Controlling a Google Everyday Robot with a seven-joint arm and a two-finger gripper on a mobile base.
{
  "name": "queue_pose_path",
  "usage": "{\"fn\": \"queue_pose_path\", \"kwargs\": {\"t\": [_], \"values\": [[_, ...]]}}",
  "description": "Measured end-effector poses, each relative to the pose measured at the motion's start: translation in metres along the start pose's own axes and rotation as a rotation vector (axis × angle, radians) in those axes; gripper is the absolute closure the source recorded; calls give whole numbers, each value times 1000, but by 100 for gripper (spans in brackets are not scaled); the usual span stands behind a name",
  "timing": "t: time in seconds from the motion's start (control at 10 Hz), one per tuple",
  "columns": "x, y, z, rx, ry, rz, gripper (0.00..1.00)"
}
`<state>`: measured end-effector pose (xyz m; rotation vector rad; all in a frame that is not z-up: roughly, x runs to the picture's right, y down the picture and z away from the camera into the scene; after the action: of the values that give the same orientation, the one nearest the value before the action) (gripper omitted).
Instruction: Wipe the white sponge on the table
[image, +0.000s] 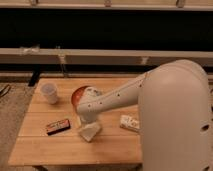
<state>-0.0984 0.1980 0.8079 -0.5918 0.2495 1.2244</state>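
The white sponge (89, 132) is a small off-white block lying on the light wooden table (60, 147), just left of the table's middle. My white arm reaches in from the right and bends down over it. My gripper (85, 122) sits right on top of the sponge, pressing down at its upper edge. The wrist hides the fingers.
A dark box with an orange label (58, 126) lies left of the sponge. A white cup (49, 93) stands at the back left. An orange bowl (79, 94) is partly behind my wrist. A white printed packet (130, 123) lies to the right. The table's front edge is near.
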Motion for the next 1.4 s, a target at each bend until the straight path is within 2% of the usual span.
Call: {"fn": "queue_pose_path", "kwargs": {"t": [0.2, 0.6, 0.7, 0.8, 1.2, 1.3, 1.4], "values": [[0, -2, 2, 0, 9, -12, 20], [-6, -21, 4, -35, 31, -101, 20], [-11, -28, 7, -66, 38, -147, 20], [-11, -37, 11, -84, 50, -162, 20], [-6, -33, 16, -144, 65, -221, 20], [-3, -32, 16, -150, 73, -229, 21], [-1, -30, 16, -153, 79, -236, 30]]}}
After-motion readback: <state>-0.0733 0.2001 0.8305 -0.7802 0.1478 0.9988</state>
